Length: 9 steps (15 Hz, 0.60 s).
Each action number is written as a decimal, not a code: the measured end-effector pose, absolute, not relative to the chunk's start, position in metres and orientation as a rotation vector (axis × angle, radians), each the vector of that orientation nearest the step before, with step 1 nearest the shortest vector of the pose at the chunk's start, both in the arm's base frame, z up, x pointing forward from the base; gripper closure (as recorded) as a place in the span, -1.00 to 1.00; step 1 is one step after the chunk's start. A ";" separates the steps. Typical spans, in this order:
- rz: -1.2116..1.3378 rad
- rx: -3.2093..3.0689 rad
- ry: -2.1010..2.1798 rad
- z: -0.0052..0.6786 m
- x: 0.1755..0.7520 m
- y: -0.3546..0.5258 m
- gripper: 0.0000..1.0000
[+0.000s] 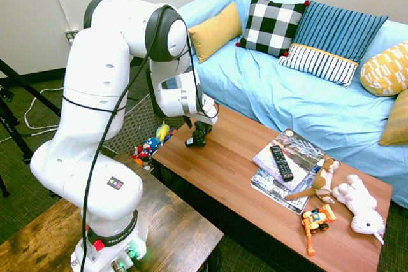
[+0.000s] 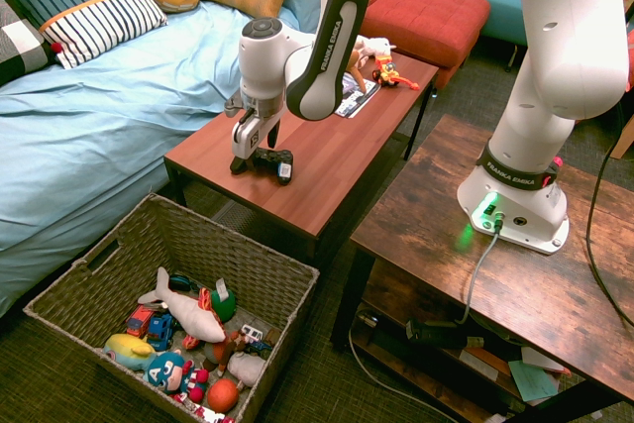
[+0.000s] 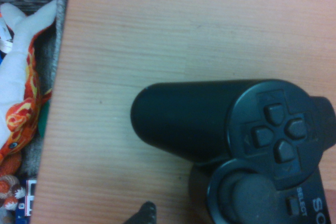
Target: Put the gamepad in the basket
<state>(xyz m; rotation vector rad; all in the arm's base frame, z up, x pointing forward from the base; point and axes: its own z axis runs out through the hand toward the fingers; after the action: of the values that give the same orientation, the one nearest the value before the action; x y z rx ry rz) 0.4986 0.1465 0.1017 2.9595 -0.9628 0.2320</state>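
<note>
Second exterior view: gripper [image 2: 257, 153] left of the upper centre, jaws wide, at the gamepad [image 2: 274, 162]; gamepad on the coffee table [image 2: 322, 160]; basket [image 2: 287, 329] at lower left, containing soft toys [image 2: 188, 314]; first exterior view: remote [image 1: 281, 163] on magazines [image 1: 299, 151], right of centre.

Brown table [image 1: 220, 173]: gamepad [image 2: 274, 161], magazines [image 1: 300, 149], plush toys [image 1: 358, 203], orange toy vehicle [image 1: 315, 220]

The robot's arm [image 1: 109, 81] is glossy white with rounded segments, black bands at the joints, grey-black "FRANKA EMIKA" lettering, a red button [image 1: 99, 245], glowing green lights [image 2: 484, 209] and a black cable [image 1: 101, 151] along it.
</note>
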 end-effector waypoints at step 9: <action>0.230 2.964 -1.017 0.087 0.506 0.144 1.00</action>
<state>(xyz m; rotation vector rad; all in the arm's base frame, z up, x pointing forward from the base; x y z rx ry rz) 0.5064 0.1438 0.0870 2.9640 -1.0168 0.2300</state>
